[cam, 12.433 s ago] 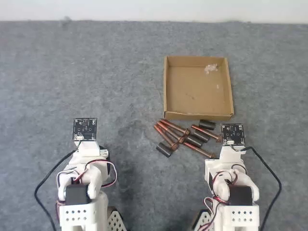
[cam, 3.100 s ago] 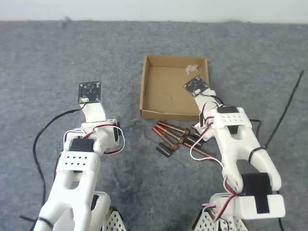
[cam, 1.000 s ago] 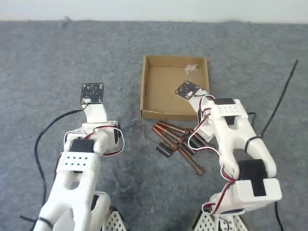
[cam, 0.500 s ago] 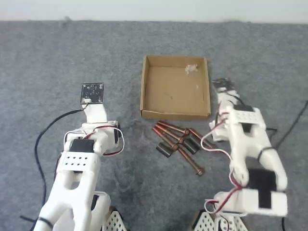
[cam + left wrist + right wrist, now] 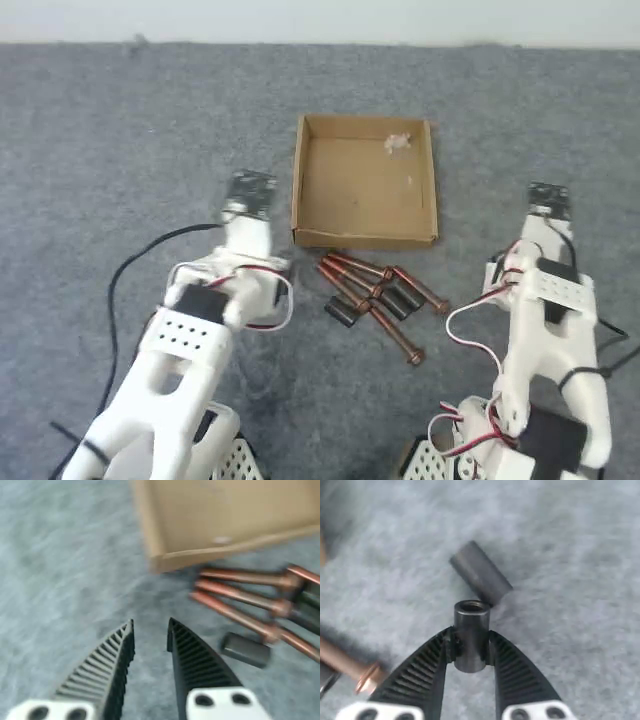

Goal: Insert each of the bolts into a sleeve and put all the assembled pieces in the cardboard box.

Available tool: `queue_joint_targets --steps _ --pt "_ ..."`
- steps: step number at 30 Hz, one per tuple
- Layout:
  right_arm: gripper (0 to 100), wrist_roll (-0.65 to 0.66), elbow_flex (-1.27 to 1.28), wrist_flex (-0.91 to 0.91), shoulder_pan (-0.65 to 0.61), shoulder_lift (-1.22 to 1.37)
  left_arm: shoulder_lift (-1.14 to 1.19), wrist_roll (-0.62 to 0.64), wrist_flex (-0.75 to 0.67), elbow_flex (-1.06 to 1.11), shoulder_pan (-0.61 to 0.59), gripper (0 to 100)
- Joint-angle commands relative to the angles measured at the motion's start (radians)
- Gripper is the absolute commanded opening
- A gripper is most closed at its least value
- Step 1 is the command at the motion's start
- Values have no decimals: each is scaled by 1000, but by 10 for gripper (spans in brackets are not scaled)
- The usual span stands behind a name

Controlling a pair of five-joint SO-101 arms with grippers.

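Several copper bolts (image 5: 372, 290) and black sleeves (image 5: 341, 312) lie in a loose pile on the grey carpet, just in front of the cardboard box (image 5: 366, 238). My right gripper (image 5: 470, 641) is shut on one black sleeve (image 5: 471, 630), held upright above the carpet, right of the pile. A second sleeve (image 5: 481, 573) lies flat just beyond it, and a bolt head (image 5: 367, 680) shows to one side. My left gripper (image 5: 151, 625) is open with nothing between its fingers, low over the carpet near the box's front corner (image 5: 156, 565). Bolts (image 5: 240, 596) and a sleeve (image 5: 246, 650) lie beside it.
The left arm (image 5: 235, 280) leans in toward the box's front left corner. The right arm (image 5: 545, 290) stands right of the pile. A small pale scrap (image 5: 398, 142) lies inside the box at the back. Open carpet stretches to the far left and far right.
The right arm has swung from the pile out to the right with a sleeve in its gripper. The left arm has swung right toward the box's front left corner.
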Motion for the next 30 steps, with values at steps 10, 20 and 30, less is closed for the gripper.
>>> queue_joint_targets --steps 10,20,30 --pt "6 -18 -31 -39 18 -10 5 -643 91 2 531 102" --pt "6 -20 -32 -42 1 -10 34 -779 81 1 617 104" --pt "6 -18 -31 -41 -8 -10 585 -825 103 -371 643 101"
